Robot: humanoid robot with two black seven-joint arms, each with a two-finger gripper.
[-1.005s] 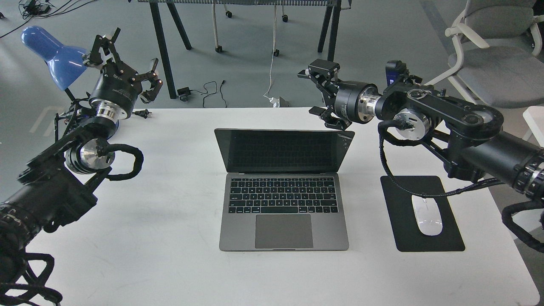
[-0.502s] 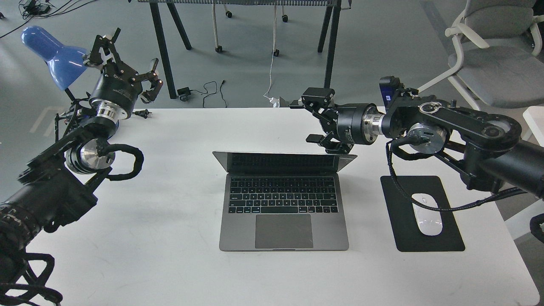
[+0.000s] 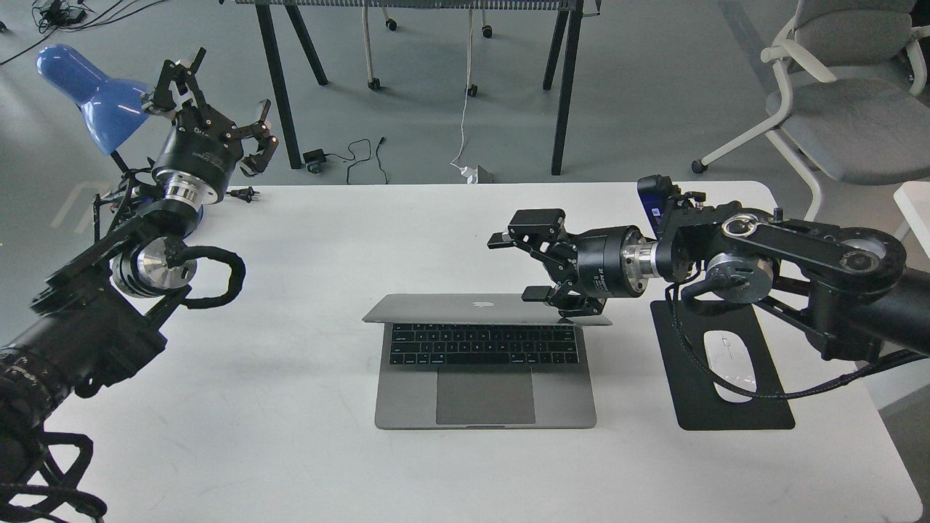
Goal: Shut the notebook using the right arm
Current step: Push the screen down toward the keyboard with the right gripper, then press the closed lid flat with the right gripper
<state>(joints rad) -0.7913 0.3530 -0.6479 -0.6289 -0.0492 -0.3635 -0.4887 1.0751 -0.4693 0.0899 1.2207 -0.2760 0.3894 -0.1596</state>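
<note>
I have the notebook sitting mid-counter, its lid tipped well forward so the logo faces up — not yet shut, keyboard showing. My right claw has its fingers spread, gripping nothing, the lower finger resting on or just above the lid's far right corner. The left claw is open too, raised at the far left beside the blue lamp.

The risk I see: pushing from one corner could twist the lid or skid the whole notebook toward me, and a finger could slip off the edge and strike the keys.

The white counter looks smooth and slick; a black mouse pad with a white mouse lies right of the notebook, under my right arm's cable. Beyond, grey floor, table legs, a chair.
</note>
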